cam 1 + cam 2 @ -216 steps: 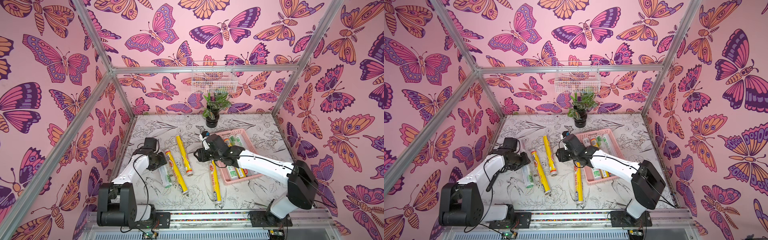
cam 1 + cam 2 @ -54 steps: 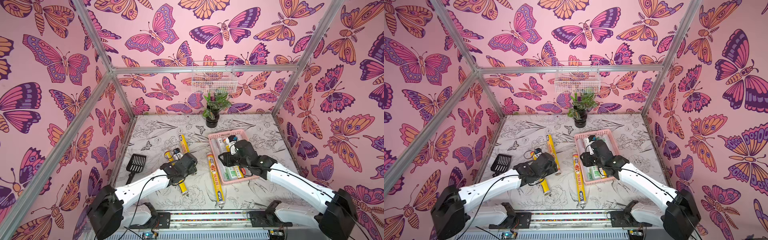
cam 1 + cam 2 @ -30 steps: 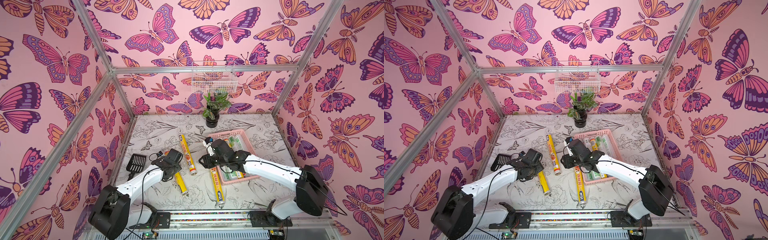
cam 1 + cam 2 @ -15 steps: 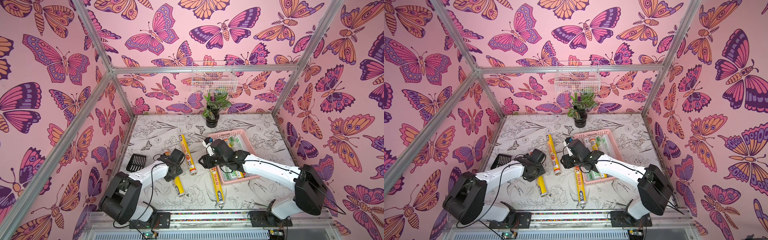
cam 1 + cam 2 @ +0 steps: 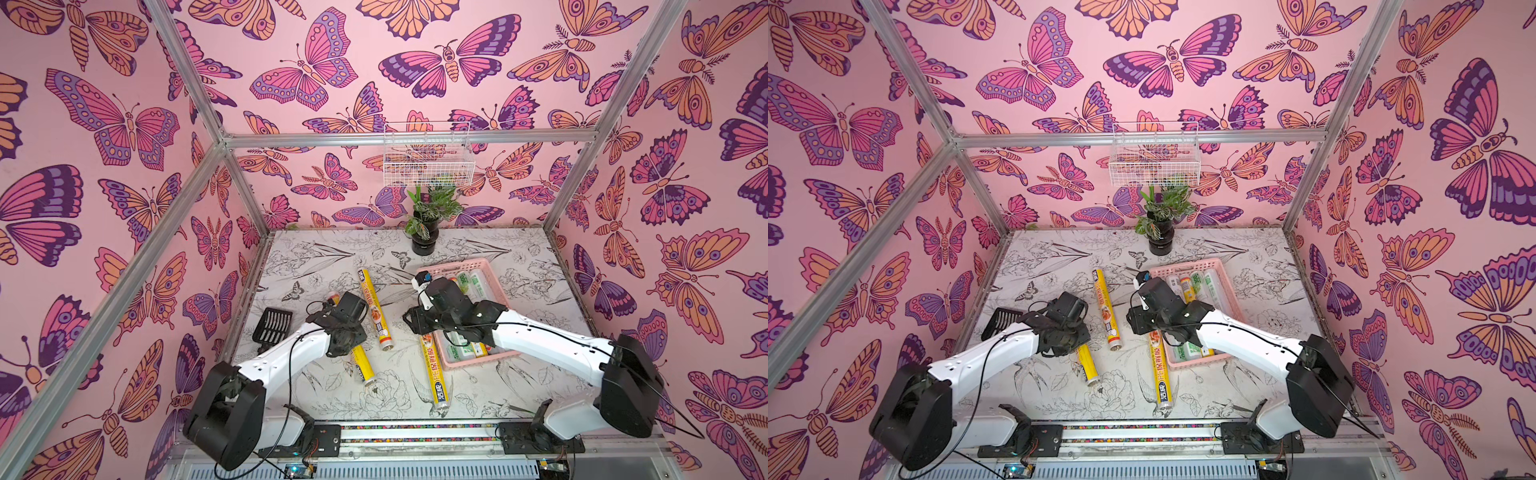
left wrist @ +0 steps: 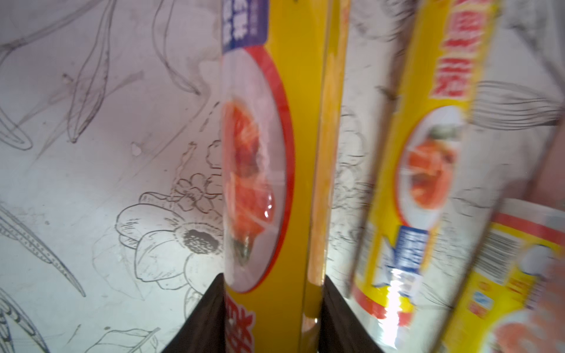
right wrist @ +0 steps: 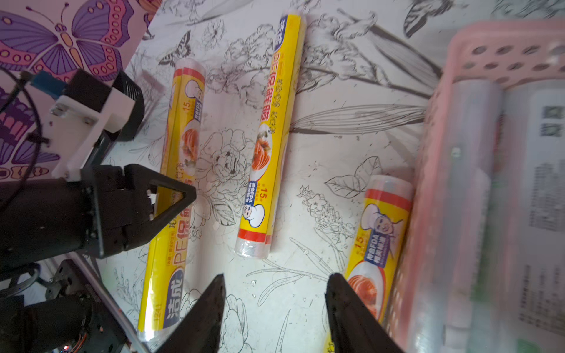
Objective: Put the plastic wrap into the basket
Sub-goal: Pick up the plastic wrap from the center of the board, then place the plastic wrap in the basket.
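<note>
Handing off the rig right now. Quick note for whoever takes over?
Left gripper: shut on the left yellow roll, low over the table.
Right gripper: open, empty, above the table between the middle yellow roll and the yellow roll beside the basket.
Done: several rolls lie in the pink basket.
Left: three yellow rolls outside it, the held one included.

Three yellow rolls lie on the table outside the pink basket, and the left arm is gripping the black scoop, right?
Not quite: the left end effector grips a yellow roll, not the black scoop, which lies apart from it. The left wrist view shows the roll between its fingers. Three yellow rolls do lie outside the pink basket.
</note>
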`<state>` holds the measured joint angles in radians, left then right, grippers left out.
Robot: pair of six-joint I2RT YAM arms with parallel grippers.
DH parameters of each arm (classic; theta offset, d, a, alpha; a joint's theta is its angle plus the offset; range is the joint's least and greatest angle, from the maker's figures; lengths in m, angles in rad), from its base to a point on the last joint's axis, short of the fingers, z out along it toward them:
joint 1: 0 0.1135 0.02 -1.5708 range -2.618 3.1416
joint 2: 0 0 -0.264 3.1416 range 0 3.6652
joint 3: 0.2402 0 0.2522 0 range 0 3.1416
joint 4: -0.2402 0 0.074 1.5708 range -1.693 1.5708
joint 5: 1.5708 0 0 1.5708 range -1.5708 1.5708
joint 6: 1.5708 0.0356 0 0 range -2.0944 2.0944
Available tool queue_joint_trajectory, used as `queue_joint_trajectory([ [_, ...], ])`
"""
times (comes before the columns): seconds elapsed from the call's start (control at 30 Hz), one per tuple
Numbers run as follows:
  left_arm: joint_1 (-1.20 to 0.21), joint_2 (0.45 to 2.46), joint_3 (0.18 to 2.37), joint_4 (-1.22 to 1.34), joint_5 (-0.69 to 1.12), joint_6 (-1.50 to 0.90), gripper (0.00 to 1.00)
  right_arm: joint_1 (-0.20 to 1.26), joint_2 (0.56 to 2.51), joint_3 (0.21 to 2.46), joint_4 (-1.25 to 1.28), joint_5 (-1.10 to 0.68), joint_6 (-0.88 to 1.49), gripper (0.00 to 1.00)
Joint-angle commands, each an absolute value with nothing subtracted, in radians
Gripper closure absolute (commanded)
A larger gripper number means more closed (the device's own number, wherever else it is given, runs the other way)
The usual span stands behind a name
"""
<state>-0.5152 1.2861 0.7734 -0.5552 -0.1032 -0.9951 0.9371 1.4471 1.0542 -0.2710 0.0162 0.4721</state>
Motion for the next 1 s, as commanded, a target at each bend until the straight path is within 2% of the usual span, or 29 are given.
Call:
queue_joint_trajectory([
  [0.0, -0.554, 1.212, 0.842, -0.566, -0.098, -0.977, 0.76, 0.919, 1.359, 1.031, -0.301, 0.136, 0.477, 0.43],
  [0.23, -0.712, 1.263, 1.054, -0.564, -0.152, -0.966, 0.76, 0.786, 1.191, 0.94, -0.295, 0.135, 0.508, 0.42],
  [0.57, -0.847, 1.598, 1.397, -0.447, -0.018, -0.972, 0.76, 0.455, 1.029, 0.876, -0.412, -0.005, 0.52, 0.41],
  [0.77, -0.884, 1.828, 1.591, -0.38, 0.054, -1.032, 0.77, 0.256, 1.034, 0.876, -0.485, -0.122, 0.479, 0.41],
  [0.97, -0.907, 2.006, 1.763, -0.359, 0.078, -1.081, 0.76, 0.189, 1.063, 0.889, -0.529, -0.148, 0.425, 0.41],
])
